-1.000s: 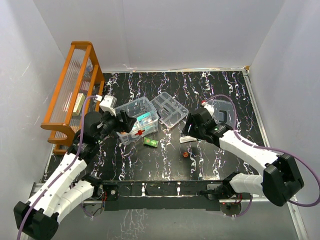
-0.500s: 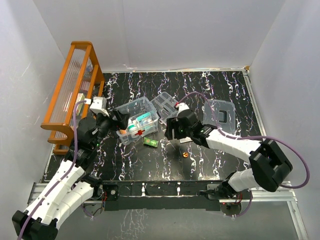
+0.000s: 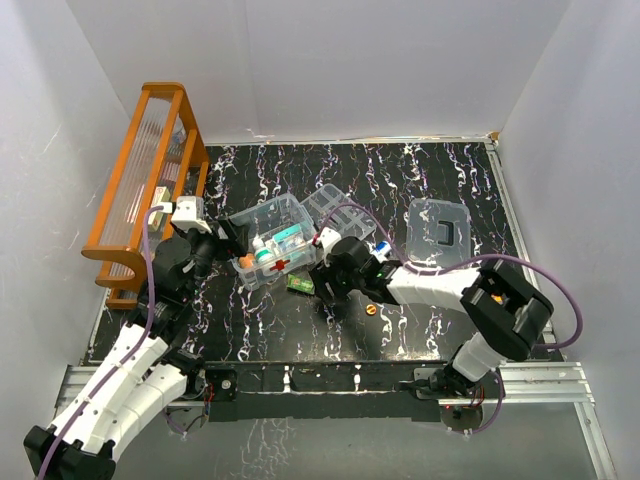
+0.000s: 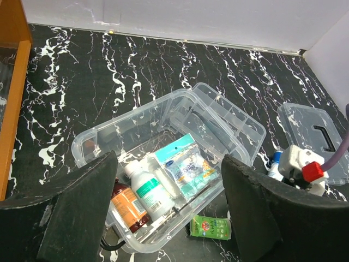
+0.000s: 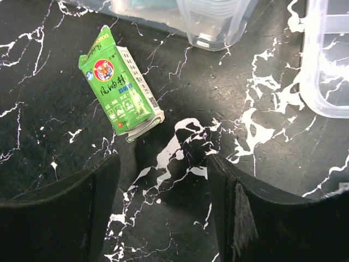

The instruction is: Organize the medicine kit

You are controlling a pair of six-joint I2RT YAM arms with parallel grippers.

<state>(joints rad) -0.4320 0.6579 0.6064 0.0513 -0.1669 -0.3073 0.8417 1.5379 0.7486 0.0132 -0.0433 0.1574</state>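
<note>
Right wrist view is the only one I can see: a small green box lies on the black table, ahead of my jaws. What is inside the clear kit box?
Observer: The kit box holds a white bottle, an orange bottle and a teal packet.
Operator: Where is its lid?
Observer: The lid lies flat on the table, to the right of the box and apart from it.
Operator: Is the left arm holding anything?
Observer: No. The left gripper hangs beside the box's left end, jaws open and empty.
</note>
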